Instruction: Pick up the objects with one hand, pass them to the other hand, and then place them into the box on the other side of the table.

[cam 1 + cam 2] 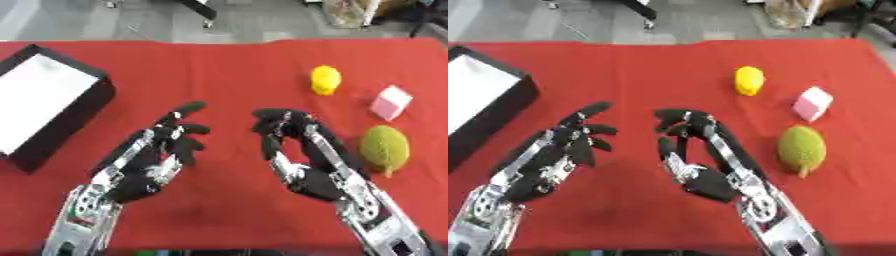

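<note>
Three objects lie on the right part of the red table: a small yellow object, a pink and white cube and a green bumpy oval fruit. My right hand is raised just left of the green fruit, apart from it, its fingers up and slightly bent with nothing in them. My left hand is raised at centre left, palm toward the right hand, fingers spread and holding nothing. A gap of red cloth separates the two hands.
A black box with a white inside stands at the table's left edge, left of my left hand. Beyond the table's far edge there is grey floor with chair legs and a bag.
</note>
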